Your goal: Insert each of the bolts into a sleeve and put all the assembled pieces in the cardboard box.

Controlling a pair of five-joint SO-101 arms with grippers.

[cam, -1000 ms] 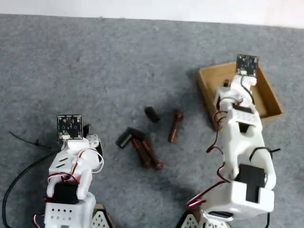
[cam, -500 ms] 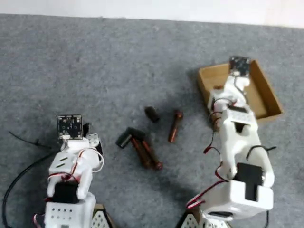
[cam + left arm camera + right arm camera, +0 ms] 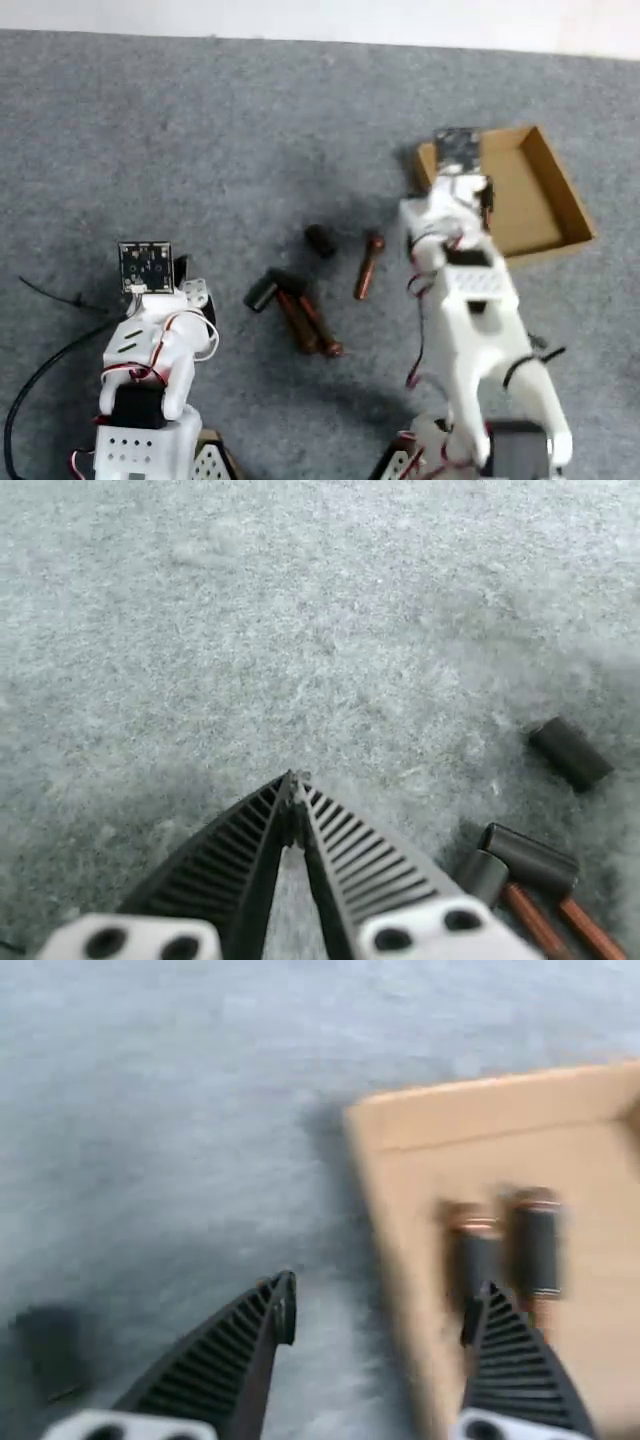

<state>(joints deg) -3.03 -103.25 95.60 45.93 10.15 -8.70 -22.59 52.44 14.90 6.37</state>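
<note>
**Cardboard box** (image 3: pixel 525 200): sits toward the far right corner of the grey bench (image 3: pixel 200 130). It holds 2 assembled pieces (image 3: pixel 535 1240), copper-coloured shafts in black sleeves, lying side by side.

**Mid-bench:**
- 1 bare copper bolt (image 3: pixel 368 265).
- 1 loose black sleeve (image 3: pixel 320 240) just beside it.
- 2 paired bolts (image 3: pixel 310 325), each with a black end sleeve (image 3: pixel 530 855). Cannot tell whether they are seated.

**Right end effector** (image 3: pixel 385 1310): jaws apart, empty, astride the box's left wall.

**Left end effector** (image 3: pixel 295 815): jaws together, empty, toward the near left corner.

From the high view, the right arm (image 3: pixel 470 300) covers the cardboard box's (image 3: pixel 545 200) left wall. One of its fingers (image 3: pixel 515 1360) hides the sleeved bolts' (image 3: pixel 535 1235) near ends. Two bolts (image 3: pixel 526 920) run off the left wrist view.
</note>
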